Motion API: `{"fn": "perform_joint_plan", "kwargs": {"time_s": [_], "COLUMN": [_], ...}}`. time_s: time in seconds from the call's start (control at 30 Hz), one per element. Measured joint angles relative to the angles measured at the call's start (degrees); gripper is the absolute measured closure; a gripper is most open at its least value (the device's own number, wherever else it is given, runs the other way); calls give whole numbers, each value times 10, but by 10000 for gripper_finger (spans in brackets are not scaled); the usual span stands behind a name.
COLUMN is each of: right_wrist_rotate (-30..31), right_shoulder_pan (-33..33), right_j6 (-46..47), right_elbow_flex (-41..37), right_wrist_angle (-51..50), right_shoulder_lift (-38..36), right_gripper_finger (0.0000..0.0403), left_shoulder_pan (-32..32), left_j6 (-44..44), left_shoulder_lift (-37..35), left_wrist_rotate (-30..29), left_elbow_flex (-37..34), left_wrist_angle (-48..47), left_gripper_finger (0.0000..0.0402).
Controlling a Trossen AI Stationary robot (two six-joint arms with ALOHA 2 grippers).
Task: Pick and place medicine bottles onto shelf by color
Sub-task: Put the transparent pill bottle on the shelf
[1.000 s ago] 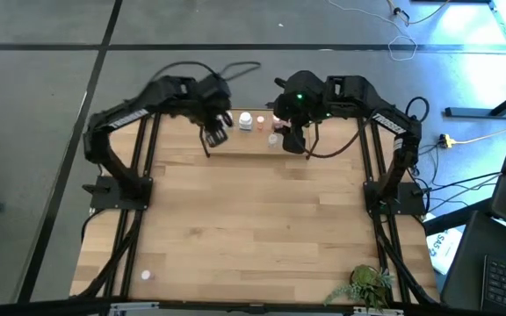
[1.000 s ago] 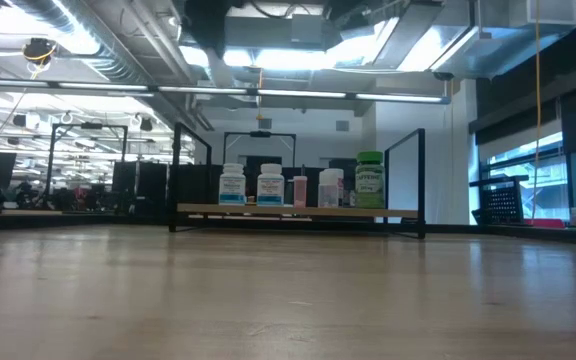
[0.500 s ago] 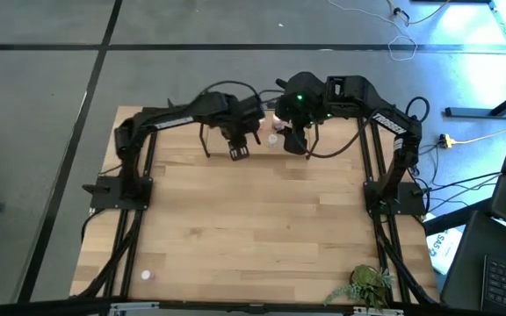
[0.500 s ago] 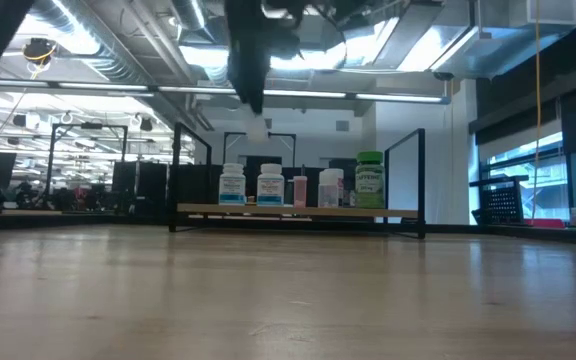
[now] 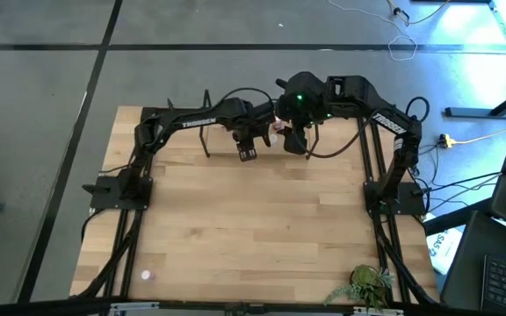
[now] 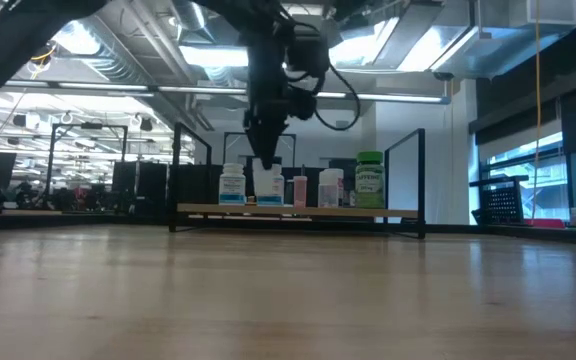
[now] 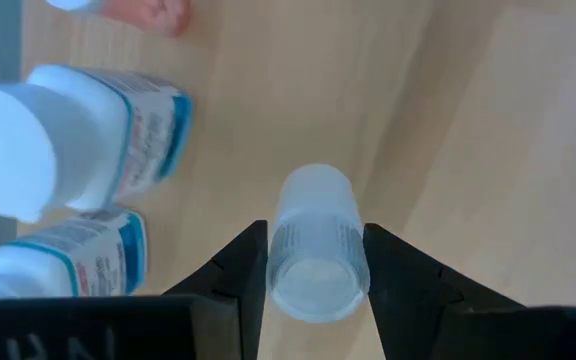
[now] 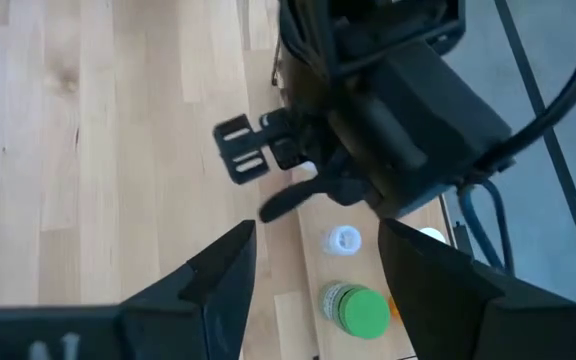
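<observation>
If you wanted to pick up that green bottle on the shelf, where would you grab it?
Probably by its cap, from straight above: the green bottle stands upright on the shelf, taller than the white bottle close beside it.

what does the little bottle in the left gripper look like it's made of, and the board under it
The small frosted cylindrical bottle, clamped between the left gripper's dark fingers, looks like translucent matte plastic: light passes through its walls. The pale shelf board beneath looks like smooth light wood with faint grain lines.

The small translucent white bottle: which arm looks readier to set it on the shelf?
The left. Its gripper already clamps the small translucent white bottle above the light wood shelf, whereas the right gripper hangs open and empty.
</observation>
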Motion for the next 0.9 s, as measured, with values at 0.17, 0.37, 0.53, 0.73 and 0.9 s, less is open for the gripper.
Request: {"fn": "perform_joint_plan", "kwargs": {"time_s": [0.17, 0.37, 0.53, 0.73, 0.9], "right_wrist_rotate": [0, 0, 0, 0, 0], "right_shoulder_pan": [0, 0, 0, 0, 0], "right_j6": [0, 0, 0, -2, -1], "right_elbow_flex": [0, 0, 0, 0, 0], "right_wrist_angle": [0, 0, 0, 0, 0], "right_shoulder_lift": [0, 0, 0, 0, 0], "right_gripper_finger": [190, 190, 190, 190, 190], "left_shoulder_pan": [16, 20, 20, 16, 16], "left_j6": [1, 1, 4, 14, 19], "left_shoulder_lift": [21, 21, 21, 21, 21], "left_wrist_rotate": [10, 22, 22, 18, 11], "left_elbow_flex": [0, 0, 0, 0, 0], "left_wrist_angle": [1, 5, 10, 13, 14], "left_gripper_finger": [273, 271, 261, 247, 241]}}
